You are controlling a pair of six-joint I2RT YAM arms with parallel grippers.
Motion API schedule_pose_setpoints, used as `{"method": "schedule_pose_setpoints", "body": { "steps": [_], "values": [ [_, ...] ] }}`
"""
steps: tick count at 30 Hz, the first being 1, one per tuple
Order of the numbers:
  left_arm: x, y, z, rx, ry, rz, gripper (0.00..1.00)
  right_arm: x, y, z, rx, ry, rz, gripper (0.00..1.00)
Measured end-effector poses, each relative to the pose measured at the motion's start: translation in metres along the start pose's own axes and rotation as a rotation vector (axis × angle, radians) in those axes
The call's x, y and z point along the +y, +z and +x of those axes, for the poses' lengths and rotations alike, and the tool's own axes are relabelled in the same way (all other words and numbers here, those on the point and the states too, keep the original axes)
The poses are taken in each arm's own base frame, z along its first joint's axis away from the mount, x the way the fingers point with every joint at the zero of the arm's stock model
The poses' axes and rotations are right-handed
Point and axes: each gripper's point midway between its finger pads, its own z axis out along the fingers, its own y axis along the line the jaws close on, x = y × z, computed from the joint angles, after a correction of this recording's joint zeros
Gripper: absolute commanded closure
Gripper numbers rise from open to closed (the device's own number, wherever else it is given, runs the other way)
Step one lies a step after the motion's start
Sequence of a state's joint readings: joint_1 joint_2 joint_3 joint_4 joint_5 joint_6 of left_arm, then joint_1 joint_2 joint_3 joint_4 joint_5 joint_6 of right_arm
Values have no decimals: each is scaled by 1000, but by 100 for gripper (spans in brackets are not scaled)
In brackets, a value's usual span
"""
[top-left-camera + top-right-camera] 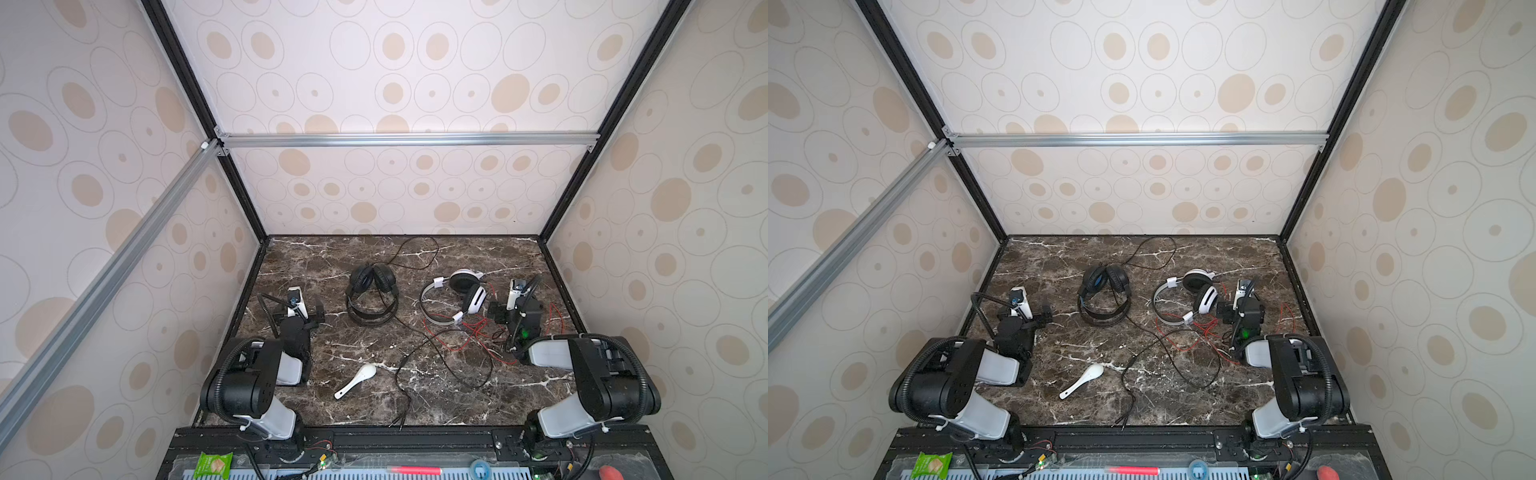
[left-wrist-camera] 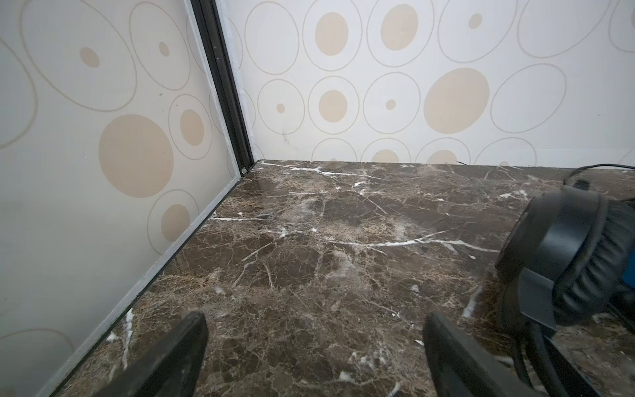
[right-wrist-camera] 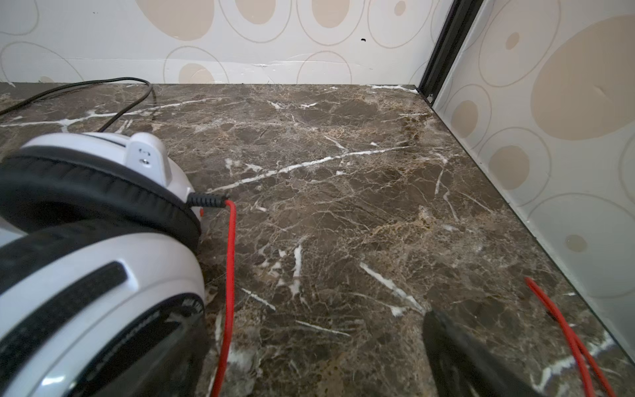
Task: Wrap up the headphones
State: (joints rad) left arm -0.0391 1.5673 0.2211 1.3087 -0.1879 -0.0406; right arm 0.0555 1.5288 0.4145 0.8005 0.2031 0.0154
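Two headphones lie on the marble table. The all-black pair is at the middle; its thin black cable loops to the back wall and down to the front edge. The white-and-black pair lies to its right, with its red cable tangled in front. My left gripper stands open over bare marble, left of the black pair. My right gripper is open beside the white earcup; the red cable runs between its fingers, untouched.
A white spoon lies near the front middle. More red cable lies by the right wall. The enclosure walls close in on the left, back and right. A green packet and a red pen sit on the front ledge.
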Motion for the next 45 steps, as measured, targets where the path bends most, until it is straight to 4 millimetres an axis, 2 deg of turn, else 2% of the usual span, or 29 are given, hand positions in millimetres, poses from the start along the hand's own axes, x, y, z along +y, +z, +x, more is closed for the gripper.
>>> {"method": "schedule_pose_setpoints", "body": {
  "steps": [45],
  "values": [
    [0, 0, 0, 0, 0, 0, 2, 0, 0, 0, 0, 2, 0, 0]
  ]
}}
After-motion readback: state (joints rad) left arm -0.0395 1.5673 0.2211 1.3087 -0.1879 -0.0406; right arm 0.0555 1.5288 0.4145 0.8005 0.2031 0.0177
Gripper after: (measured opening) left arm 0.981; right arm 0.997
